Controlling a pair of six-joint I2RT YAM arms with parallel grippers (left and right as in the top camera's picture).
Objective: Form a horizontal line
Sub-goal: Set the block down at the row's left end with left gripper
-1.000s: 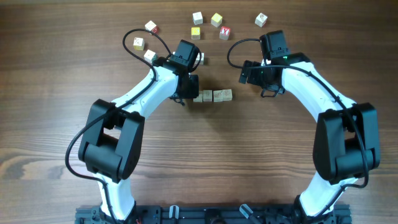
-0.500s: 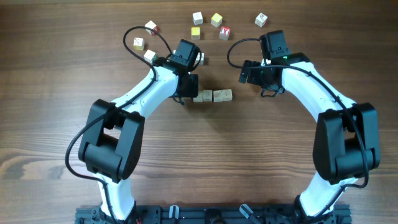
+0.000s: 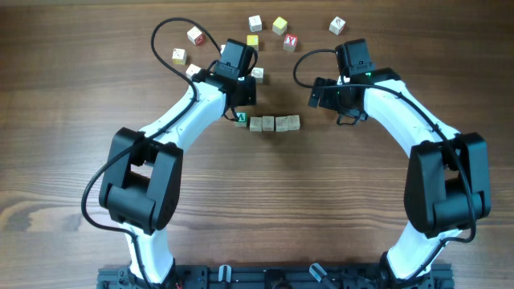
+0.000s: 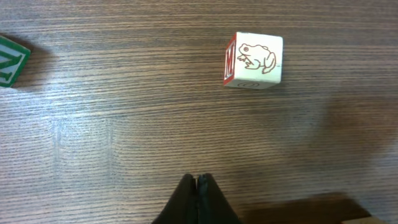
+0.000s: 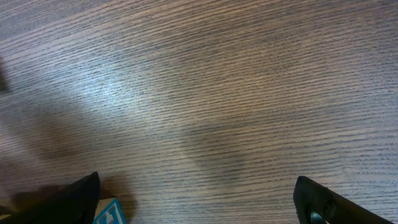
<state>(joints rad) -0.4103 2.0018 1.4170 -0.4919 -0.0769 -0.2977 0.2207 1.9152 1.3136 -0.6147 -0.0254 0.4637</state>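
Note:
The horizontal line (image 3: 274, 124) of several pale cubes lies mid-table. A green-faced cube (image 3: 241, 119) sits at its left end, a touch higher than the rest. My left gripper (image 3: 242, 100) hovers just behind that green cube, apart from it. In the left wrist view the left gripper (image 4: 199, 181) is shut on nothing over bare wood. There a green-lettered cube (image 4: 10, 60) shows at the left edge. My right gripper (image 3: 325, 95) hangs behind and to the right of the row's right end. In its own view the right gripper (image 5: 196, 186) stands wide open.
Loose letter cubes lie scattered along the back: a red-faced one (image 3: 291, 42), a yellow one (image 3: 253, 41), white ones (image 3: 255, 22) (image 3: 337, 26) (image 3: 178, 55). A frog-picture cube (image 4: 253, 60) lies ahead of my left fingers. A blue-lettered cube (image 5: 107, 213) sits beside my right gripper's left finger.
My left gripper has pulled back from the row's left end and shut, uncovering the green-faced cube there. The right arm has not moved.

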